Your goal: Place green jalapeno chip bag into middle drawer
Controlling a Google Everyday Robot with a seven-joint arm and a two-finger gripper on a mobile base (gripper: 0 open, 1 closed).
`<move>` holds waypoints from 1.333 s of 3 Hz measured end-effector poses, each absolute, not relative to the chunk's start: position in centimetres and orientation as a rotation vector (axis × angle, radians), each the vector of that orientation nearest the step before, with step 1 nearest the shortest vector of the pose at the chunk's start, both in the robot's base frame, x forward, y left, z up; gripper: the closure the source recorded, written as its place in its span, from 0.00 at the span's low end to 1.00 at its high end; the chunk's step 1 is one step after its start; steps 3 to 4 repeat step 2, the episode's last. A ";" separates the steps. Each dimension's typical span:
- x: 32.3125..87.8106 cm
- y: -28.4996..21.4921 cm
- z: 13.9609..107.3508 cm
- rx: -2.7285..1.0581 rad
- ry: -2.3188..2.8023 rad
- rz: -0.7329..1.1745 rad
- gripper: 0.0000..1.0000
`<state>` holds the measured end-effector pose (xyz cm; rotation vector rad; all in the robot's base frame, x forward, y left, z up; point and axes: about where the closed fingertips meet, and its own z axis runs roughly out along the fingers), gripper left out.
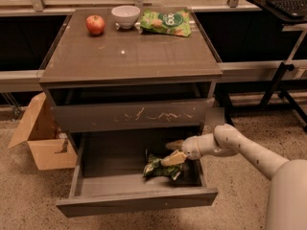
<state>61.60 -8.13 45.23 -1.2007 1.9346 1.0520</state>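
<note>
Middle drawer (103, 176) is open from above, its left half bare. Scratched drawer front (144, 115) overhangs the rear. Gripper (174, 151) sits inside right, fingers spread, over green jalapeno chip bag (157, 168).
</note>
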 end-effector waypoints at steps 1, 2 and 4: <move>60.8 -8.4 47.4 -1.199 1.903 1.031 0.00; 59.3 -9.1 50.9 -1.186 1.854 1.000 0.00; 59.3 -9.1 50.9 -1.186 1.854 1.000 0.00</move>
